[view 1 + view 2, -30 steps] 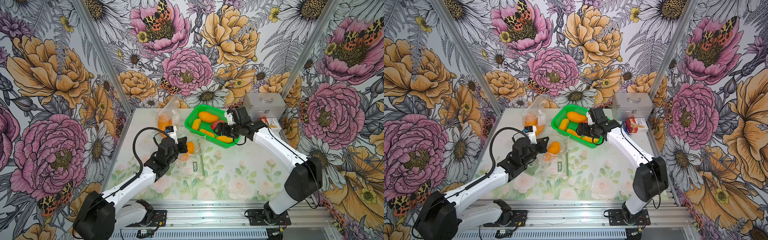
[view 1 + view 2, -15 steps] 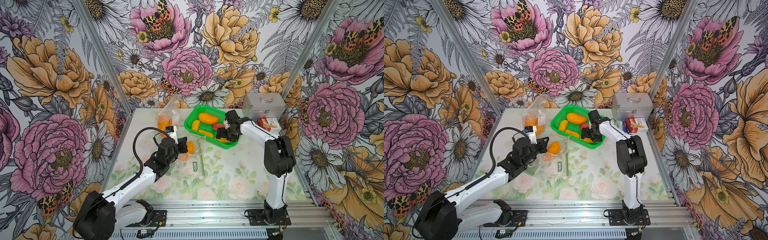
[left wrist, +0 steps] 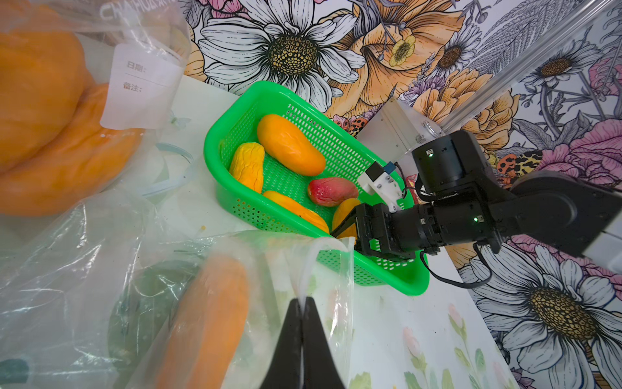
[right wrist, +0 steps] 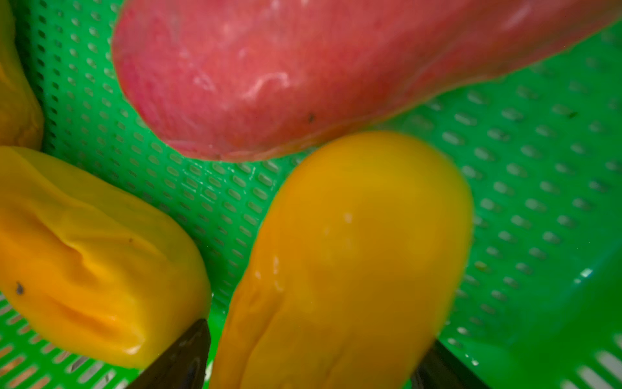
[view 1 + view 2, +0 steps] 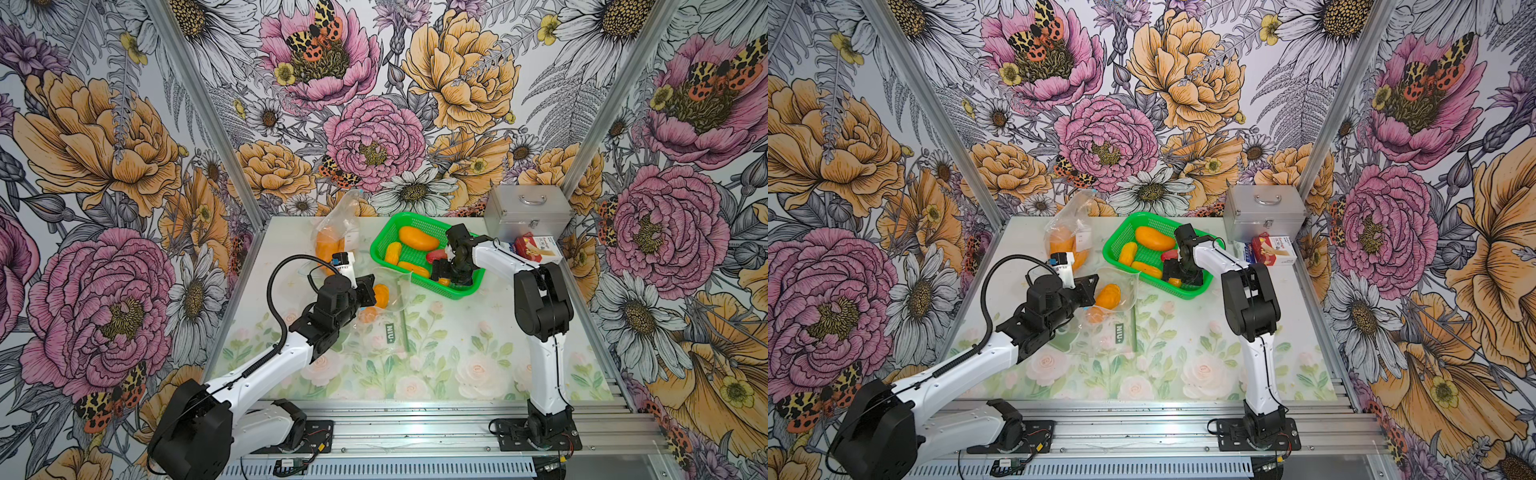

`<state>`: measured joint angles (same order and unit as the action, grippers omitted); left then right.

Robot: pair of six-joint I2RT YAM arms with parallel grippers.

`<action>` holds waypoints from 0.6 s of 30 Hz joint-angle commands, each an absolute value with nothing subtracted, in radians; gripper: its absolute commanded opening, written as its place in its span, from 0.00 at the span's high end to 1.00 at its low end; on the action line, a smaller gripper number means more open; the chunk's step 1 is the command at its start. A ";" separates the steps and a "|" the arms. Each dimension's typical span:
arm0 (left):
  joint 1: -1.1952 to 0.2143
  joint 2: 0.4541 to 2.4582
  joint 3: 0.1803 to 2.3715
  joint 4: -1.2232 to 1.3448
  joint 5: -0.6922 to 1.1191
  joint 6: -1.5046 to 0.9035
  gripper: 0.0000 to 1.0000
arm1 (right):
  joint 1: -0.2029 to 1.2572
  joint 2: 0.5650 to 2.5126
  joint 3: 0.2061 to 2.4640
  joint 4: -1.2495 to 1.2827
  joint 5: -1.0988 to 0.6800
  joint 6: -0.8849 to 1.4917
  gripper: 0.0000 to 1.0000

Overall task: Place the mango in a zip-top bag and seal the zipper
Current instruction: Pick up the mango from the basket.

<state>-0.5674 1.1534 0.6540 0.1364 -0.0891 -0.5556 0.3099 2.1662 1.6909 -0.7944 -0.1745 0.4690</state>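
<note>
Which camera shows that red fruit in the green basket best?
The left wrist view: the red mango shows nearly whole and sharp. The right wrist view crops it close up; in both top views the right arm hides most of it.

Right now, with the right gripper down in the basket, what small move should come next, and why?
Probably close the right gripper on the yellow mango: its open jaws straddle that fruit in the green basket, not yet gripping. The left gripper is pinched shut on the bag rim, holding its mouth up, ready to receive.
</note>
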 commanded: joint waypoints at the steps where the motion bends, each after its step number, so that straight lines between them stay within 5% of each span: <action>1: -0.579 1.157 0.672 0.149 -0.087 -0.557 1.00 | 0.294 2.184 1.732 -0.783 -0.157 0.462 0.05; 8: -0.583 1.161 0.674 0.149 -0.084 -0.558 1.00 | 0.277 2.195 1.727 -0.701 -0.183 0.539 0.05; 18: -0.583 1.160 0.672 0.149 -0.080 -0.557 1.00 | 0.274 2.166 1.716 -0.675 -0.205 0.542 0.52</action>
